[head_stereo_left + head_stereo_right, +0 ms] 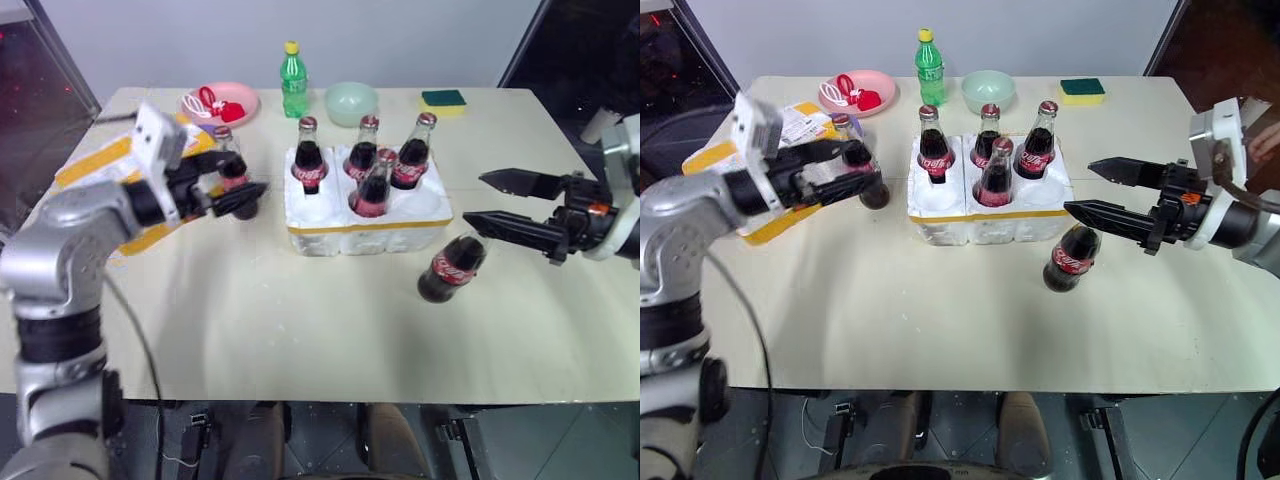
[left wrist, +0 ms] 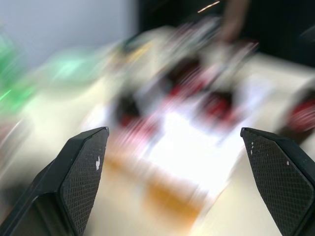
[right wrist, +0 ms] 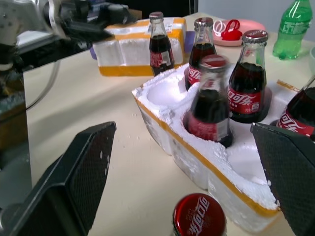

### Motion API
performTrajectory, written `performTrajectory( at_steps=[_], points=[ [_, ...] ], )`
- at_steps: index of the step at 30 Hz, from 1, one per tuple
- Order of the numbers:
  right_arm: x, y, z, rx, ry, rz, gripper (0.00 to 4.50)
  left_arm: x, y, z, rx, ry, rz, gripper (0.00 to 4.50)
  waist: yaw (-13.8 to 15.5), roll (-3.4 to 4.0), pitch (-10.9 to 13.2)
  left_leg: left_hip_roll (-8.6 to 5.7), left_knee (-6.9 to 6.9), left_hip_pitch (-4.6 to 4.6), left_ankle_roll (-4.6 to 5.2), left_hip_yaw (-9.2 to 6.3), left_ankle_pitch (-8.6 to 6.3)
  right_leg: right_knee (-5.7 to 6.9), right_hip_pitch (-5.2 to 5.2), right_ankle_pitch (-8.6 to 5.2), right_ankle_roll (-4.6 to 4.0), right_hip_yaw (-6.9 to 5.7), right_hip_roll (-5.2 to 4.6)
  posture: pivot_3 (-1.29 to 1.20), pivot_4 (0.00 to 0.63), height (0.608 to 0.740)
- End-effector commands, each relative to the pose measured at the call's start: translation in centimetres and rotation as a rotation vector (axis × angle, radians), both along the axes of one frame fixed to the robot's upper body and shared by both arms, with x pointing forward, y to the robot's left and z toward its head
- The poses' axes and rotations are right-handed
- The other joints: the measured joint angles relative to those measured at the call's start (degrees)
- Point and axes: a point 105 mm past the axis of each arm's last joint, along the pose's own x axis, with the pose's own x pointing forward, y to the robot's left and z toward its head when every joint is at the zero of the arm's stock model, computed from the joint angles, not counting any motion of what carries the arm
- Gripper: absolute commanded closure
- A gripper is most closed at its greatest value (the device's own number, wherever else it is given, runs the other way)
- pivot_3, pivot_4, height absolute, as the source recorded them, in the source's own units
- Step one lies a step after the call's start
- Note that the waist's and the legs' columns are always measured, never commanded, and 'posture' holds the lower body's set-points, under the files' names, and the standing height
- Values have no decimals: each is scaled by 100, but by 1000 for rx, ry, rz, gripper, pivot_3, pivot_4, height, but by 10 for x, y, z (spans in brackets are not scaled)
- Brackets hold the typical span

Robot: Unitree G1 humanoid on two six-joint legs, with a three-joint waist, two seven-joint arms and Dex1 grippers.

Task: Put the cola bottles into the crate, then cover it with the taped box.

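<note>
While four cola bottles (image 1: 309,160) stand in the crate (image 1: 366,222), both arms' fingers (image 1: 236,190) (image 1: 515,228) gape, released — two bottles outside on the surface (image 1: 300,320).

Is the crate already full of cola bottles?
No. The crate holds four cola bottles; two wells are empty. One bottle stands on the table beside it, another farther left.

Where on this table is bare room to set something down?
Free: the near strip of table in front of the crate, and the far right corner beside the sponge. Crowded: the back edge around the pink plate, green bottle and bowl.
</note>
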Motion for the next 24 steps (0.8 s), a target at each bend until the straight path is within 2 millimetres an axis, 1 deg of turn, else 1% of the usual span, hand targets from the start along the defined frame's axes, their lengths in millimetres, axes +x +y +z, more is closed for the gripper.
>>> performTrajectory(
  at_steps=[1,4,6,9,12,17,21,24],
  points=[
    [-7,-3,14,-30,-67,0,0,9,16,14,-9,-82,171,14,43,-4,0,0,1,-1,0,-1,0,0,0,0,0,-1,0,0,150,739],
    [-11,1,16,-56,-81,18,0,28,18,9,-19,-97,247,14,80,-3,-1,-1,2,-1,-1,1,0,-1,0,1,0,0,0,0,150,739],
    [-11,1,20,-61,-97,16,0,40,18,4,-20,-96,263,14,87,-3,-1,-1,1,1,-1,1,0,1,-1,1,0,-1,0,0,150,739],
    [-11,2,26,-62,-114,12,0,56,16,-6,10,-84,272,14,81,-3,-1,-1,0,1,-1,3,1,-1,-1,1,0,0,0,0,150,739],
    [-11,1,28,-53,-121,4,0,66,16,-12,20,-71,284,14,65,-3,-1,-1,-4,0,-1,3,1,0,-5,1,0,0,0,0,150,739],
    [-13,2,32,-17,-133,1,0,78,5,-21,25,-58,250,14,67,-3,-1,-1,-4,0,-1,3,1,0,-6,1,0,0,0,0,150,739],
    [-13,5,32,2,-128,9,0,93,-11,-33,8,-39,219,14,84,-3,-1,-1,-3,-1,-1,3,1,1,-5,1,0,0,0,0,150,739],
    [-11,7,32,7,-129,7,0,104,-13,-42,19,-13,235,14,91,-4,-1,-2,-1,-3,-1,3,1,0,-5,2,1,0,0,0,150,739]
  ],
)
